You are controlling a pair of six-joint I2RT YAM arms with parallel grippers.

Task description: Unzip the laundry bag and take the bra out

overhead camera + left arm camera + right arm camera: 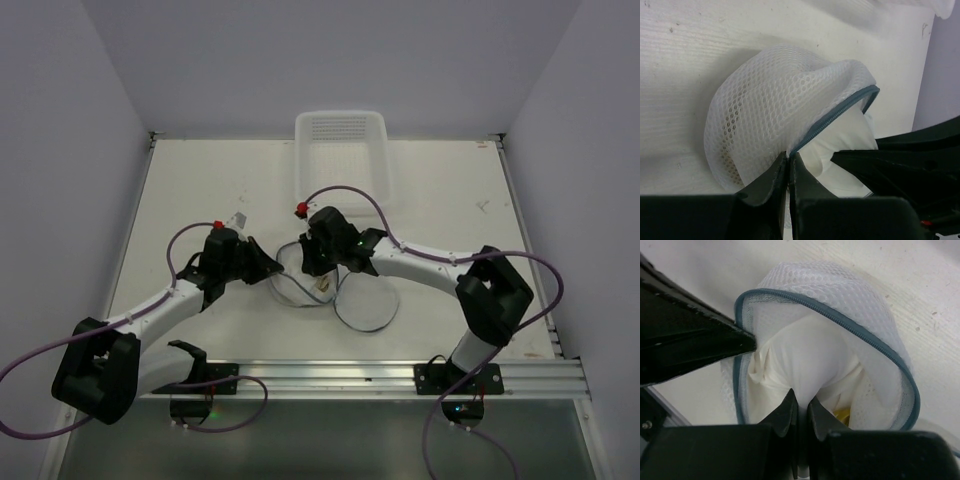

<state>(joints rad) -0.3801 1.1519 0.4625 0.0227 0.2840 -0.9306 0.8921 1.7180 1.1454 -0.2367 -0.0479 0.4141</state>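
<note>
In the top external view, two arms are seen reaching in over one table (200,190). One white plastic basket (340,140) stands at the far edge. One laundry bag (298,288) lies near the middle of the table, on the near side of the basket and apart from it. It is flanked by the left gripper (272,268) on its left and the right gripper (318,272) above its right part. How the fingers are set cannot be told from this view.

In the left wrist view, the left gripper's two fingers are pressed together on the bag's edge, where the white mesh meets the one blue-grey zip rim (835,112). The rim is parted, and the white cloth of one bra (850,135) is seen inside the mouth. A black finger of the right gripper reaches in from the right.

In the right wrist view, the bag's mouth is held open as an oval ringed by the zip rim. A fold of the bra is pinched between the right gripper's two narrowed fingers, with the rest inside the bag. One small yellow patch (842,415) is seen beside the fold.
</note>
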